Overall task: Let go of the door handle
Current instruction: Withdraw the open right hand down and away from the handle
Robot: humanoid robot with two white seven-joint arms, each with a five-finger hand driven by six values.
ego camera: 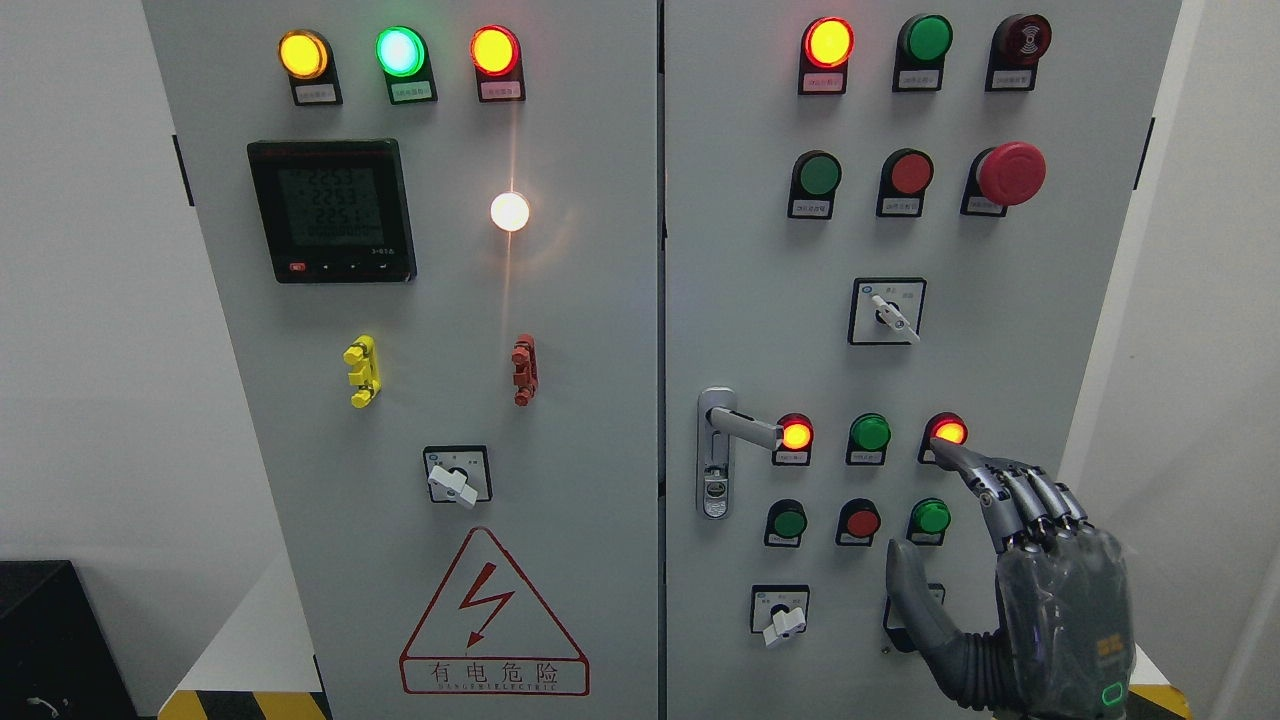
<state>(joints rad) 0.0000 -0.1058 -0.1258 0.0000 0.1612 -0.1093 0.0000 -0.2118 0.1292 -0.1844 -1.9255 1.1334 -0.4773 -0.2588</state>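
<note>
Right hand (1010, 560) is off the handle (740, 428): fingers extended together, thumb spread, holding nothing. Handle sits on the right door, up-left of the fingertips, well apart, lever axis horizontal pointing right. Left hand not visible.

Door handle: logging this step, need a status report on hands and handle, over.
Right hand open, off the handle, fingertips near a lit red lamp. Left hand not in view. Handle free, lever pointing right. Nothing in the way.
</note>
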